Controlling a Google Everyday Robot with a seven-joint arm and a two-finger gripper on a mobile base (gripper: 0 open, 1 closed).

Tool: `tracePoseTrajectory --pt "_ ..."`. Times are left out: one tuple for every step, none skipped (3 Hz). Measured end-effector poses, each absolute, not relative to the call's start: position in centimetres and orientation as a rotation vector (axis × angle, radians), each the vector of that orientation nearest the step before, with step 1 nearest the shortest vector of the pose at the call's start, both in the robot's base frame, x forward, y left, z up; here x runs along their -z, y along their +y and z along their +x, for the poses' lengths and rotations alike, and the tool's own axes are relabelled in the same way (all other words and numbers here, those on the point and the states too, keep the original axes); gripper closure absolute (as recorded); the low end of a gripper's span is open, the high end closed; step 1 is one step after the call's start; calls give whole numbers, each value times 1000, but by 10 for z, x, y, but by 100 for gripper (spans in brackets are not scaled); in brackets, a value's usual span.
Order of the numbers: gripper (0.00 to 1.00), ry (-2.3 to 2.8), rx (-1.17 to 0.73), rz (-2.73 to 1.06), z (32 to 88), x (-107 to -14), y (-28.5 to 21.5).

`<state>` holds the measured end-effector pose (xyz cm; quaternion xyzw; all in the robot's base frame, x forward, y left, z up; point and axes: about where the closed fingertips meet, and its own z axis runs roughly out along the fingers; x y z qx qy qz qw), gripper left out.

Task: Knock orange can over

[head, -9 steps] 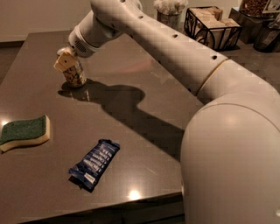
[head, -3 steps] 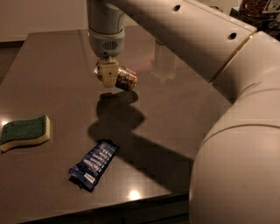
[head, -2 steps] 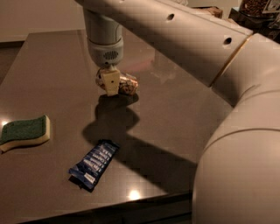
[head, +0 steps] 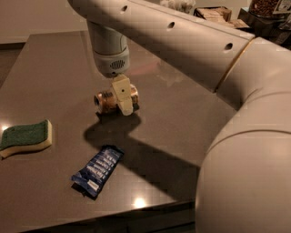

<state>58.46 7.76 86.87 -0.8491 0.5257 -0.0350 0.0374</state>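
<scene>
fingers [head: 123, 92] of your gripper [head: 122, 103] sit against the toppled orange can [head: 104, 100], clamped or loose you cannot tell, so a careless lift may stand it up.

Work surface: one table [head: 54, 68] with a dark grey-brown, semi-gloss top that fills most of the view. Its far edge runs along the upper left and its near edge crosses the bottom. My gripper [head: 122, 98] sits over the middle of this top.

Lighting: overhead. One bright reflection [head: 138, 202] shows near the front edge and a second at the left border. A broad shadow [head: 136, 145] lies across the centre.

Surroundings: a pale, plain wall [head: 32, 18] stands behind the table at upper left, with a dim strip of floor [head: 7, 61] below it. Boxes and dark containers [head: 218, 12], indistinct, stand at the upper right
</scene>
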Motion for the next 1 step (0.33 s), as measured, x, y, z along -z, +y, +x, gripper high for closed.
tracePoseTrajectory --pt "0 1613 107 -2606 585 -869 78"
